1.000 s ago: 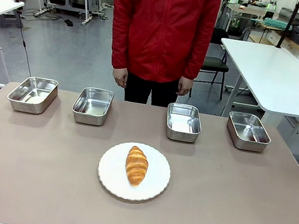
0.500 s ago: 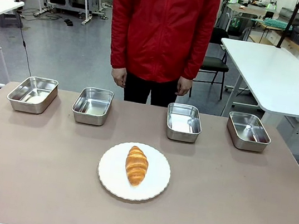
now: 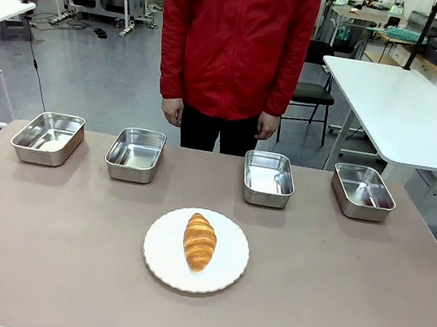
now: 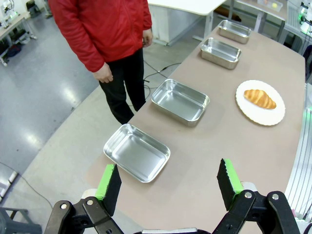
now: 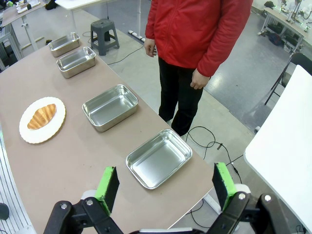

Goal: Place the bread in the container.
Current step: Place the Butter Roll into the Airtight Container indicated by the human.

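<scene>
We are finding the left gripper (image 4: pixel 168 168) and the right gripper (image 5: pixel 165 168) both gaping and empty, hanging well apart from the bread (image 3: pixel 199 242), which is lying on the plate (image 3: pixel 164 250) far ahead of them. We are flagging: four like containers (image 3: pixel 266 199) inviting a wrong drop; hard pinching crushing the bread.

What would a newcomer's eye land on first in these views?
The golden croissant on a white plate, in the middle of the table on its near half. Behind it, four empty steel trays line the far edge, and a person in a red jacket stands just beyond them.
</scene>
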Available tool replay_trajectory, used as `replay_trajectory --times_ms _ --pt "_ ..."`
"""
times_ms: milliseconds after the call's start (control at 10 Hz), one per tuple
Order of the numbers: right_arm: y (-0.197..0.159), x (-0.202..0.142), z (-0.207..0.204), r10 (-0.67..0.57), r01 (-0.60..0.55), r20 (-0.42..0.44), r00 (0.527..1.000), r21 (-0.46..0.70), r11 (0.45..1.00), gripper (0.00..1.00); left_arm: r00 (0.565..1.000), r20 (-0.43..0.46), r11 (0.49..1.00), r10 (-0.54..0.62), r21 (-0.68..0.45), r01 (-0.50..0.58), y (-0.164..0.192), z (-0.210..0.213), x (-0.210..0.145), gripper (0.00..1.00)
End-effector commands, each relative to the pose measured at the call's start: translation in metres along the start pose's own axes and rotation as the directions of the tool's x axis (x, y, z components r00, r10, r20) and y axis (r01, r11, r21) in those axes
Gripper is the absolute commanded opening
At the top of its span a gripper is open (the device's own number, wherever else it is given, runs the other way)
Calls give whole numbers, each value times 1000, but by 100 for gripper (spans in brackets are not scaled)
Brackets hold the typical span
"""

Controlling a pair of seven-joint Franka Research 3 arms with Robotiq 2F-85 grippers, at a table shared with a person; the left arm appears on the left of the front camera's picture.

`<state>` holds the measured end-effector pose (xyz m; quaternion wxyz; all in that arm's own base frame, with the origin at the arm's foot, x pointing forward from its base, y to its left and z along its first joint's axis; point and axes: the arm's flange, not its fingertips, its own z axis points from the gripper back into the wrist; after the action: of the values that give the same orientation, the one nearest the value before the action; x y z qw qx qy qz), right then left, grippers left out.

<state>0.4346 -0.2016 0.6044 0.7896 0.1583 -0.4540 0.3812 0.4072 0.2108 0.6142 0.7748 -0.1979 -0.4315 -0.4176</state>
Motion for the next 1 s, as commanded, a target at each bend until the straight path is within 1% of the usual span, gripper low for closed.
replay_trajectory --times_ms 0,900 --pt "0 1 0 2 -2 1 1000 1 1000 100 1000 7 1000 -3 -8 3 -1 3 1 100" --pt "0 1 0 2 -2 1 1000 1 1000 100 1000 7 1000 -3 -8 3 -1 3 1 100"
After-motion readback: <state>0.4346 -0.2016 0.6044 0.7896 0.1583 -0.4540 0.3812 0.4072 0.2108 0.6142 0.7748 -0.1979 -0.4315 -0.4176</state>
